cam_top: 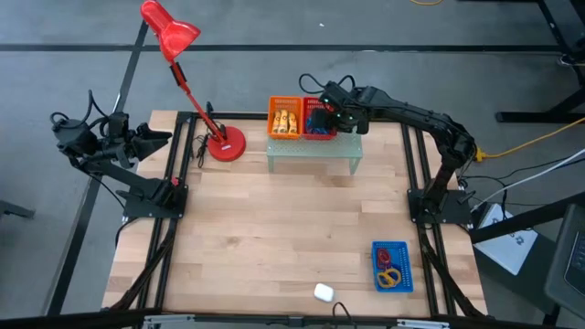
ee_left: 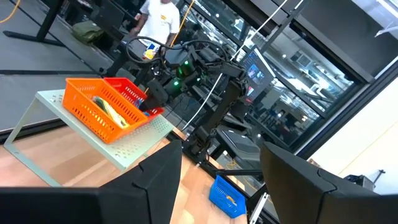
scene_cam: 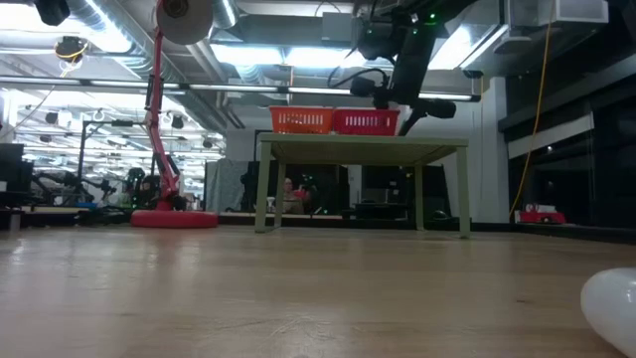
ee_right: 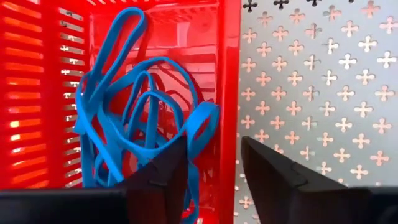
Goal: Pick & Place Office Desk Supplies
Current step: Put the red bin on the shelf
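**K:** Right gripper (cam_top: pixel 322 116) status?

**M:** Over the red basket (cam_top: pixel 319 120) on the pale green riser (cam_top: pixel 313 150), back of the table. Fingers (ee_right: pixel 163 174) spread, nothing between them. In its wrist view one finger is over the basket interior, the other over the riser's perforated top, so it straddles the basket's side wall.

**K:** What's in the basket?

**M:** Tangle of blue loops (ee_right: pixel 140 134) heaped inside, right beneath and just ahead of the inner fingertip. Can't tell if the finger touches them.

**K:** Neighbours?

**M:** Orange basket (cam_top: pixel 284 118) sits touching the red one on the riser, on the side toward the lamp. Yellow tubes (cam_top: pixel 285 120) lie in it. Low view shows both baskets side by side on top, the right arm coming down at the red one.

**K:** Rest of the table?

**M:** Red desk lamp (cam_top: pixel 222 143) beside the riser. Blue basket (cam_top: pixel 391 266) well apart, near the front edge on the right arm's side, with a few coloured loops (cam_top: pixel 389 274) in it. Small white object (cam_top: pixel 324 292) by the front edge.

**K:** Left arm?

**M:** Left gripper (cam_top: pixel 163 137) parked off the table's left edge, fingers apart, holding nothing.
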Controlling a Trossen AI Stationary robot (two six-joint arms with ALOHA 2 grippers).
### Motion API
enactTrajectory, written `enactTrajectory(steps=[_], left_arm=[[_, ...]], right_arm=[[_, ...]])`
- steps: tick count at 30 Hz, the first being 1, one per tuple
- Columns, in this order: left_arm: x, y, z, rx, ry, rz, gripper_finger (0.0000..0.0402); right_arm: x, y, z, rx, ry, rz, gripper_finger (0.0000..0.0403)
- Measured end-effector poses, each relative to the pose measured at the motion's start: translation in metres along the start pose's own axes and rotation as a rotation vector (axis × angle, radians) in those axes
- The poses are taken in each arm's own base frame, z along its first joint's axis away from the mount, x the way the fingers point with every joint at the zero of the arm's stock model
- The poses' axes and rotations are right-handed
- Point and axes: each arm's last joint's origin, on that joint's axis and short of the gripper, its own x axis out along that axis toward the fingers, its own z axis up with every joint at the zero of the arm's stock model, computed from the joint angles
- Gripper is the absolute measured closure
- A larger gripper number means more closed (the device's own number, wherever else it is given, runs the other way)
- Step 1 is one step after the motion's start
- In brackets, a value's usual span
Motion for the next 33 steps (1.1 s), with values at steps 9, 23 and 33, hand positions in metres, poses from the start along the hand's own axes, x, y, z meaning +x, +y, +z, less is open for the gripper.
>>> enactTrajectory(steps=[9, 23, 33], left_arm=[[0.000, 0.000, 0.000, -0.005, 0.000, 0.000, 0.0185], [0.000, 0.000, 0.000, 0.002, 0.000, 0.000, 0.0185], [0.000, 0.000, 0.000, 0.018, -0.001, 0.000, 0.0185]], right_arm=[[-0.032, 0.003, 0.008, -0.011, -0.057, 0.006, 0.0219], [-0.124, 0.006, 0.024, -0.034, -0.178, 0.060, 0.0218], [-0.110, 0.024, 0.020, -0.025, -0.203, 0.155, 0.0218]])
